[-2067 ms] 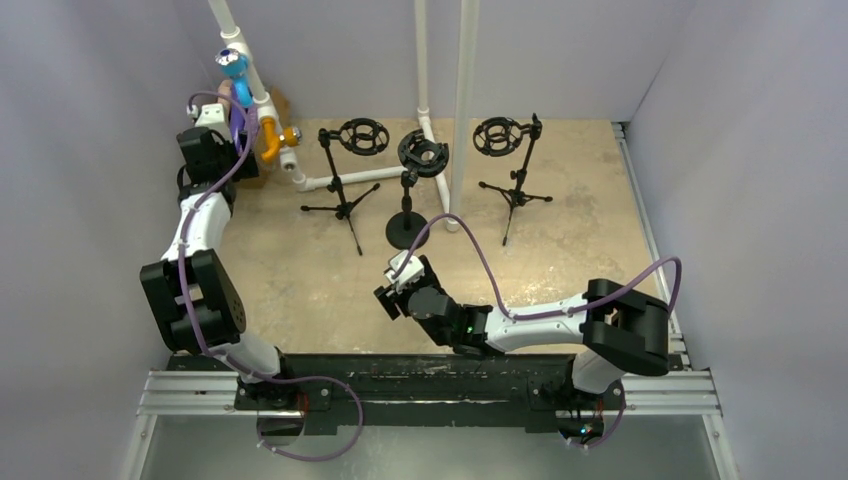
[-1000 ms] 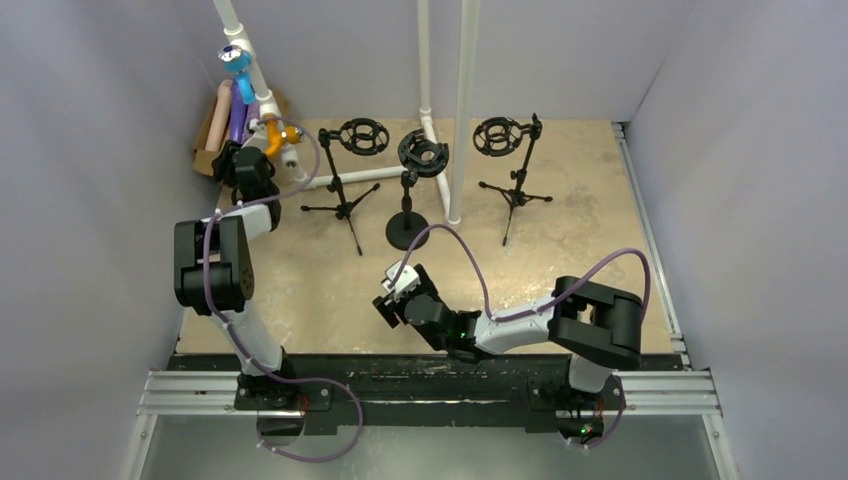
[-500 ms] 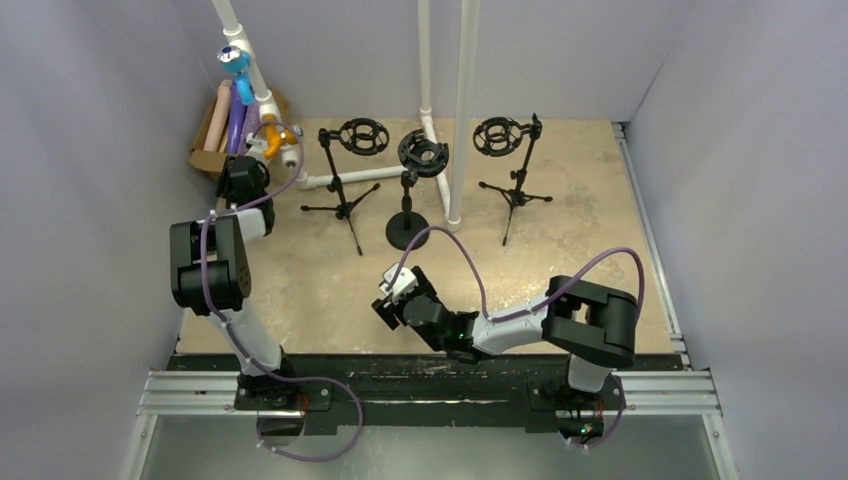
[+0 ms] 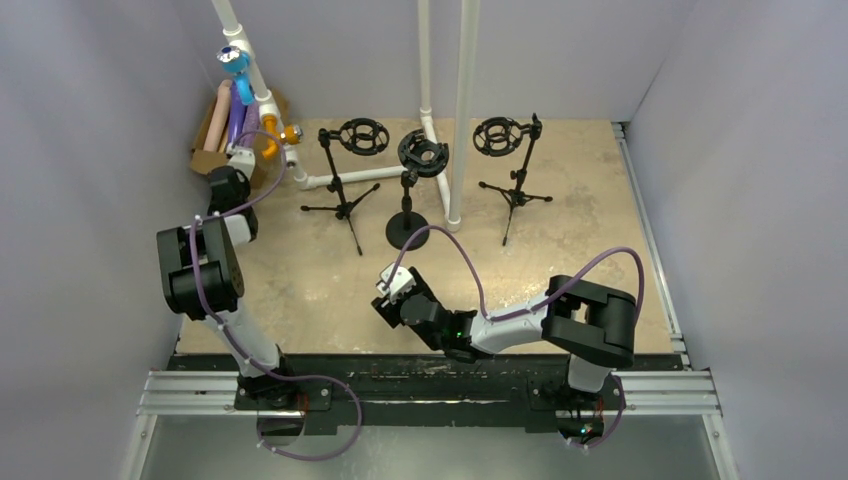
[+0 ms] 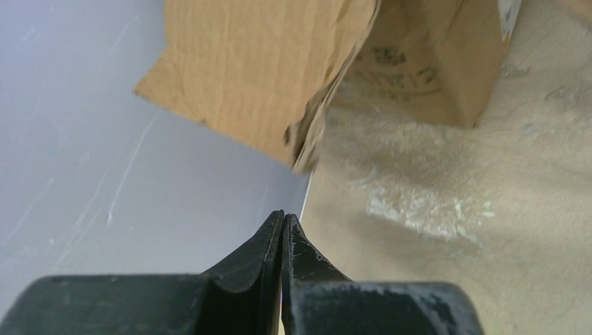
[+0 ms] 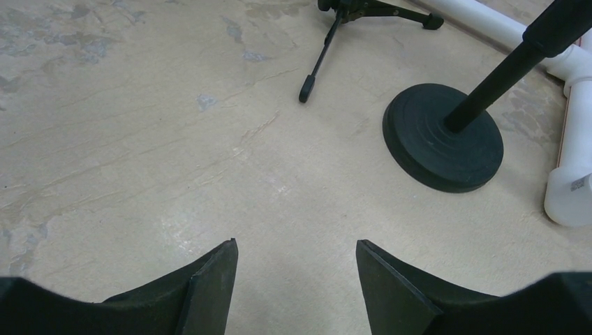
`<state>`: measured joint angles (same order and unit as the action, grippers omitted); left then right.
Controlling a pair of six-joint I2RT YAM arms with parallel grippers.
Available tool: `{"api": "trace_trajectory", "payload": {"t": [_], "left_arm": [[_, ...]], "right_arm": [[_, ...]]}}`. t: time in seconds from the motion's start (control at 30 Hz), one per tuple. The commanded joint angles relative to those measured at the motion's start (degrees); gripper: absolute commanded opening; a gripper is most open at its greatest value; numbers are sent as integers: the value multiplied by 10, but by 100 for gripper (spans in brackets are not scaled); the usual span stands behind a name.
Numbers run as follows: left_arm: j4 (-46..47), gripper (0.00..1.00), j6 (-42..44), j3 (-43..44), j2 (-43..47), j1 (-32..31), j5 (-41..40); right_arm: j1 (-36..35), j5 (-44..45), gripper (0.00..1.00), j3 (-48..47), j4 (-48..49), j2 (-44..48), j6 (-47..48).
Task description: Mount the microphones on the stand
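Bare table (image 4: 320,270) lies open from the arm bases to the stands. Ahead of the right gripper (image 6: 296,242) the way is free up to a tripod leg (image 6: 317,63) and the round base (image 6: 442,139), with white pipe (image 6: 569,181) just beside it. The left gripper (image 5: 283,218) sits close to the wall (image 5: 84,153), with the box (image 5: 265,70) just ahead. Upright pipes (image 4: 463,110) stand between the middle stand (image 4: 408,200) and the right stand (image 4: 515,190), narrowing that gap.

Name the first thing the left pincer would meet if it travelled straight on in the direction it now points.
Probably the cardboard box: the shut left pincer points at its ragged near corner, beside the wall. Depth is hard to judge from the wrist view.
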<state>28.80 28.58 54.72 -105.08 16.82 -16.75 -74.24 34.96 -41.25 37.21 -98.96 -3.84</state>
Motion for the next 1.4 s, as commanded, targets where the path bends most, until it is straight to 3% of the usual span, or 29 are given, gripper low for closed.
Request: {"api": "trace_trajectory", "payload": {"t": [0.0,0.27,0.3,0.37,0.43,0.7,0.8,1.07,1.37], "left_arm": [[55,0,-16,-47,59,9,32],[58,0,4,-93,119,15,86],[57,4,6,-89,115,16,86],[63,31,12,-87,108,18,92],[65,41,11,-81,103,18,92],[78,45,30,-56,82,-17,9],[80,61,55,-41,72,-52,-62],[106,62,105,-11,46,-81,-87],[180,48,225,12,-32,-88,-131]], "right_arm": [[-2,-2,65,-24,-5,10,4],[-7,-14,57,-28,-14,20,1],[-8,-13,58,-29,-14,19,1],[-10,-9,62,-30,-14,16,2],[-12,-7,66,-32,-12,14,3],[-13,-9,71,-31,27,-18,16],[-13,-9,74,-32,43,-31,29],[-13,-32,76,-25,80,-45,35],[-13,-33,76,-19,77,-34,54]]}}
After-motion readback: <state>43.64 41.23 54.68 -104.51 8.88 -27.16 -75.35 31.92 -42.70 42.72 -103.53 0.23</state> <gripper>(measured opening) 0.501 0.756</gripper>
